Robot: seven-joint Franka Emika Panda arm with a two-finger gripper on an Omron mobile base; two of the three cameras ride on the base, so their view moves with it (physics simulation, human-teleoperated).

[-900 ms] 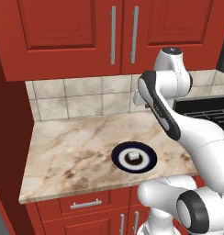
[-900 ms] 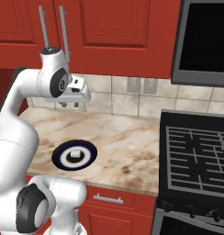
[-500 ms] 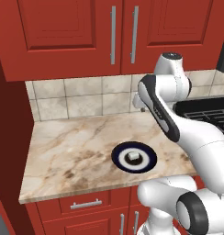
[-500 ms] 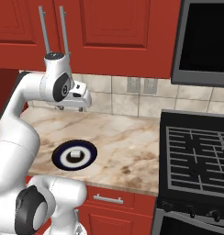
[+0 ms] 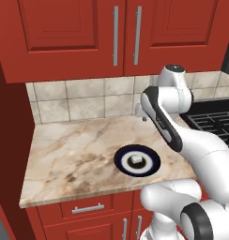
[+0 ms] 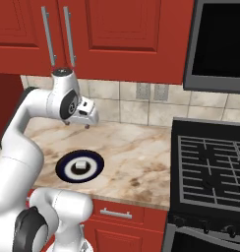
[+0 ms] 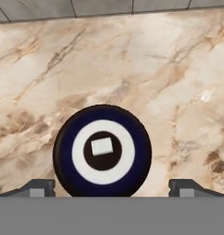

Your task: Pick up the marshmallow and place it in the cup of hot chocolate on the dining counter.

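The marshmallow [image 7: 102, 146], a small white block, lies in the middle of a round dark blue plate [image 7: 63, 151] with a white ring. The plate [image 5: 121, 161] rests on the narrow marble worktop [image 5: 69, 154] near its front edge. My gripper [image 6: 77, 124] hangs well above the worktop, roughly over the plate [image 6: 63, 171], pointing down. In the hand view its fingertips [image 7: 40, 186] stand wide apart at the bottom with nothing between them, so my gripper [image 7: 111, 188] is open. The marshmallow [image 5: 136, 161] [image 6: 78, 165] is untouched. The cup of hot chocolate and the dining counter are out of view.
A black stove [image 6: 210, 172] adjoins the worktop on the right. Red wall cabinets [image 5: 116, 33] with long handles hang above. A dark microwave [image 6: 220, 44] sits over the stove. A tall red side panel [image 5: 11, 140] closes off the left end.
The gripper's jaws have stayed wide open. The hand has dropped a little over the worktop. The marshmallow and plate have not moved.
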